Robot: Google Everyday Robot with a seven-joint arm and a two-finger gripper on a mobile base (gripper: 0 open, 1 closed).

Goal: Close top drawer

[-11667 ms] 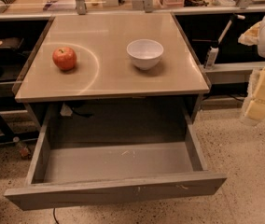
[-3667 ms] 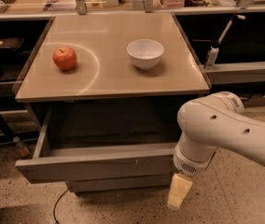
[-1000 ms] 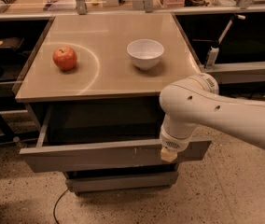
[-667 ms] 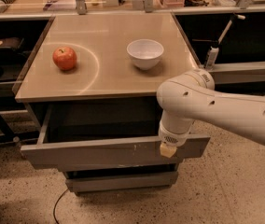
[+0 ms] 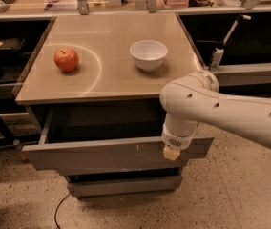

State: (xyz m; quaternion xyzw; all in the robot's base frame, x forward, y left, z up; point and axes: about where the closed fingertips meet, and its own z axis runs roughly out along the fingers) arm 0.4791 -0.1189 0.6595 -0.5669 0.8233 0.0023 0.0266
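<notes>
- My gripper (image 5: 171,152) touched the drawer (image 5: 102,155) front, right of middle; its opening, I could not tell.
- Drawer stood part-open under the table (image 5: 107,75); mid-push, I judged, needing a straight shove inward.

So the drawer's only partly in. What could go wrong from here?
The claw sits against the front panel of the top drawer, well right of its middle, so the drawer might skew and jam on its way in. The panel is flat with no handle, so the claw could slip off it. A hard final shove might jolt the tabletop and set the apple rolling; the bowl looks steadier.
</notes>
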